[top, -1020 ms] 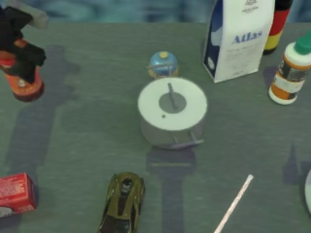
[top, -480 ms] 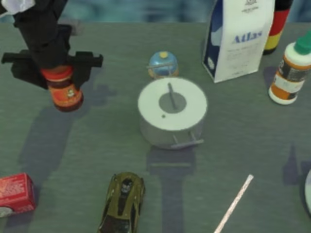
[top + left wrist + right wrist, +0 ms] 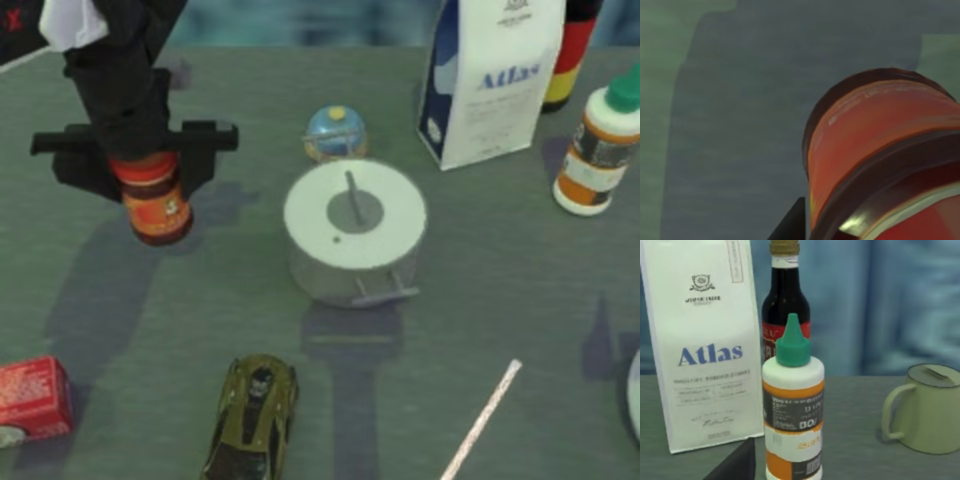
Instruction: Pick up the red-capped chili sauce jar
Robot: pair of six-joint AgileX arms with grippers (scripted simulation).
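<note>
The red-capped chili sauce jar (image 3: 158, 205) hangs above the table's back left, tilted, its shadow on the cloth below. My left gripper (image 3: 140, 165) is shut on it just under the red-orange cap, with its black crossbar spread to both sides. In the left wrist view the jar (image 3: 880, 150) fills the lower right of the frame, showing its orange label and dark band, and one dark fingertip (image 3: 790, 225) sits against its side. My right arm is out of the top view. Its wrist view shows one fingertip (image 3: 740, 462) set wide of centre, holding nothing.
A lidded cooking pot (image 3: 355, 230) stands mid-table with a small blue globe (image 3: 336, 132) behind it. An Atlas bag (image 3: 490, 75), a dark bottle (image 3: 572, 50) and a green-capped white bottle (image 3: 600, 150) stand back right. A red box (image 3: 30, 400), toy car (image 3: 252, 415) and white stick (image 3: 482, 420) lie in front.
My left gripper has carried the jar from the far left edge rightward and toward the front. The jar now hangs more upright under the gripper.
</note>
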